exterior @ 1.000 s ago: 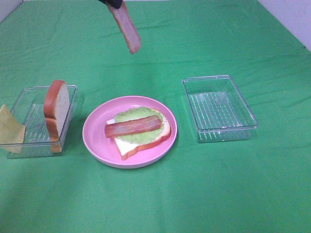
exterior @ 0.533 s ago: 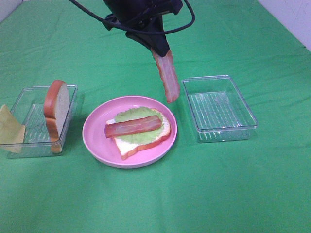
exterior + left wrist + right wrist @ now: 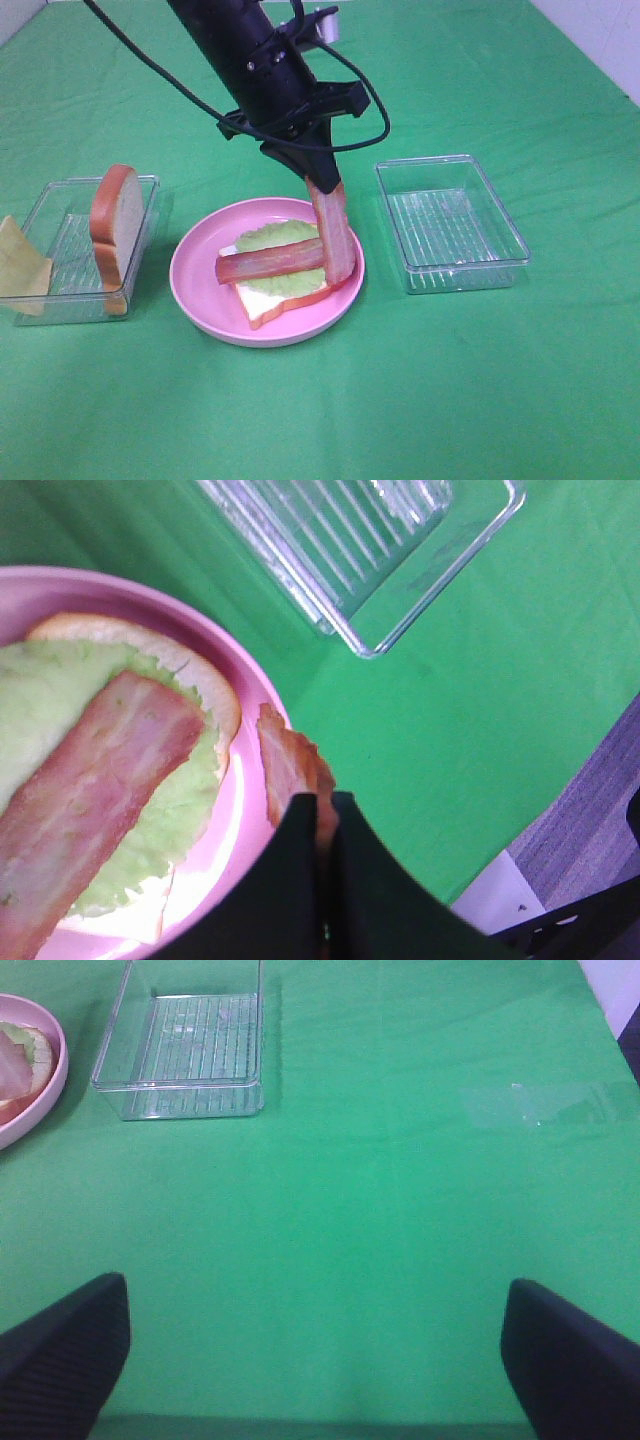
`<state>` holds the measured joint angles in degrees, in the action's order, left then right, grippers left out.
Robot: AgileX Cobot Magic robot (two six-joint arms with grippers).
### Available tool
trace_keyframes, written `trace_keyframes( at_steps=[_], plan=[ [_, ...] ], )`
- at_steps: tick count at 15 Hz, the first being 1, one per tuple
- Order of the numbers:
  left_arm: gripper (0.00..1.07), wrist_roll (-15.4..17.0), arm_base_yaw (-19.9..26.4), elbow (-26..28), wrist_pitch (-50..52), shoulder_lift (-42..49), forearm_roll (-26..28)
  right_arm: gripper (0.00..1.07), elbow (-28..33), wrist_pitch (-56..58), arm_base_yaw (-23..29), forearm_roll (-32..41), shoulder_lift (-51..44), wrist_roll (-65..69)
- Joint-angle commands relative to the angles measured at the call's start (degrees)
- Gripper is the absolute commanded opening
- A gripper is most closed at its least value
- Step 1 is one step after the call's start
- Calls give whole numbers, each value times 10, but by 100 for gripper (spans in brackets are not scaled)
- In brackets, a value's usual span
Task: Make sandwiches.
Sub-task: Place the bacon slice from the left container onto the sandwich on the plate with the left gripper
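While you scan from far left of the pink plate (image 3: 200,295), you meet the cheese square (image 3: 20,265) leaning against the outer wall of the first clear tray (image 3: 60,300). An upright bread slice (image 3: 112,225) stands inside that tray, at the side nearer the plate. On the plate lies the bottom bread slice (image 3: 262,300), topped with the lettuce leaf (image 3: 275,237) and a flat bacon strip (image 3: 270,262). Over the plate's right side, your left gripper (image 3: 322,190) is pinched tight on a second bacon strip (image 3: 337,235). It hangs steeply, its lower end down at the right edge of the bread on the plate; you cannot tell whether it touches. Just right of the plate sits the second clear tray (image 3: 450,225). Well beyond that tray from the plate, your right gripper (image 3: 315,1360) hangs over the green cloth (image 3: 400,1210) with its fingers spread wide, gripping nothing.
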<state>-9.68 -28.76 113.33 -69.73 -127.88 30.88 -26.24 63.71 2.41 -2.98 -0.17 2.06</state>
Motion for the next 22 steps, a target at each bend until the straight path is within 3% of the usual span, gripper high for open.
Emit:
trace_keyframes(
  at_steps=[1,3,6,9,11,13,15,17,18,22],
  plan=[
    [0,-2,-3,-38,-60,-1,-3,97,2,-6,-4,1,-19,-4],
    [0,-1,-3,-54,-59,-1,-60,97,2,-6,-4,1,-19,-4],
    [0,25,-3,-54,-25,-1,-156,97,2,-6,-4,1,-19,-4],
    [0,21,-3,-54,6,-1,-174,97,2,-6,-4,1,-19,-4],
    [0,-9,-3,-54,34,-2,-174,97,2,-6,-4,1,-19,-4],
    [0,-19,-3,-54,48,-2,-174,97,2,-6,-4,1,-19,-4],
    [32,-21,-3,-54,60,-2,-176,97,2,-6,-4,1,-19,-4],
    [91,-17,-3,-54,58,-2,-196,97,2,-6,-4,1,-19,-4],
    [100,-17,-3,-54,58,-2,-203,97,2,-6,-4,1,-19,-4],
    [101,8,-3,-28,38,5,-253,97,2,-6,-4,1,-19,-4]
  ],
)
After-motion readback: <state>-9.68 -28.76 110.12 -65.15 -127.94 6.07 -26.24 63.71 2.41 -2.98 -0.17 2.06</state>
